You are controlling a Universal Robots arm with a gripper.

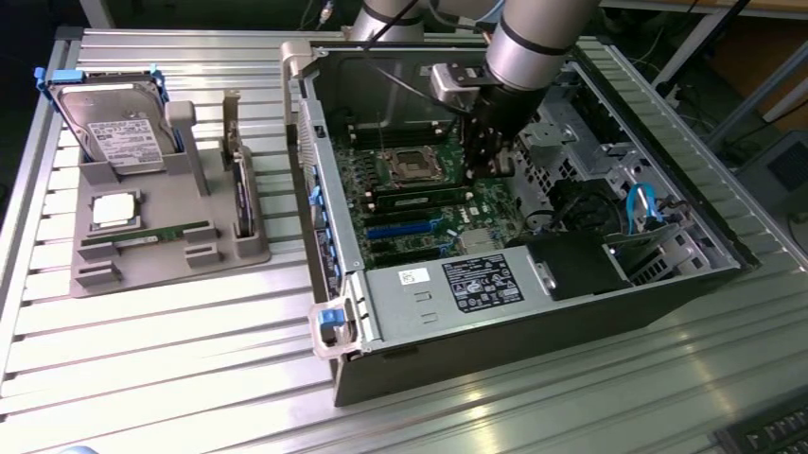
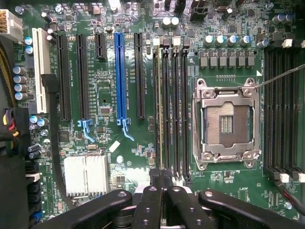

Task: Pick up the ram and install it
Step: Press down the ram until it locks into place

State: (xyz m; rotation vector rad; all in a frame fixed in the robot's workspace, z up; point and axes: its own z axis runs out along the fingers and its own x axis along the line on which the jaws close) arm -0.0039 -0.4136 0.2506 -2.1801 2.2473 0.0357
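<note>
A long green ram (image 1: 411, 200) sits in a slot of the motherboard (image 1: 378, 175) inside the open computer case. In the wrist view it shows edge-on as a thin strip (image 2: 158, 105) in the outermost of the black memory slots (image 2: 174, 105). My gripper (image 1: 486, 170) reaches down into the case just past the exterior view's right end of those slots. Its black fingertips (image 2: 162, 177) are shut together at the end of the slot row, with nothing visible between them. Another green stick (image 1: 146, 234) lies in the grey holder outside the case.
The empty processor socket (image 2: 228, 123) lies beside the memory slots. The grey holder (image 1: 89, 274) at the exterior view's left carries a hard drive (image 1: 120, 128), a silver processor (image 1: 114, 208) and an upright dark card (image 1: 237, 180). Case walls (image 1: 505, 359) and cables (image 1: 641, 203) surround the arm.
</note>
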